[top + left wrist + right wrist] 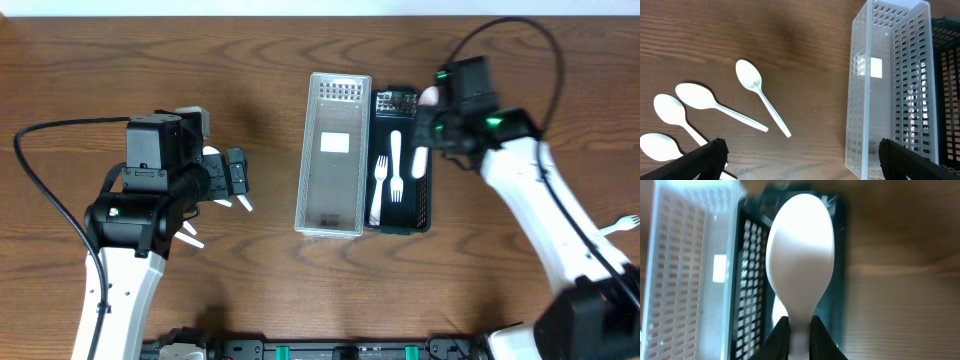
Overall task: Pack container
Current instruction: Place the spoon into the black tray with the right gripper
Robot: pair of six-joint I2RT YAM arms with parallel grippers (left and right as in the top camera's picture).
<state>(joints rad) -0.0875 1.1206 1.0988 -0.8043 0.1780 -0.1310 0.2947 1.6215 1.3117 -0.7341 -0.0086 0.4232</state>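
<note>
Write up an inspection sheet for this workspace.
Surface: wooden table, no spills seen.
Job's things: clear bin seems empty; black basket right beside it holds forks; four loose spoons on the wood; stray fork near the right arm.
Clutter: nothing seen.
Claws: left claw open above the loose spoons; right claw shut on held spoon over the black basket.
Cables: left cable and right cable loop off the arms, away from the bins.
Surroundings: rig base at the near edge.
</note>
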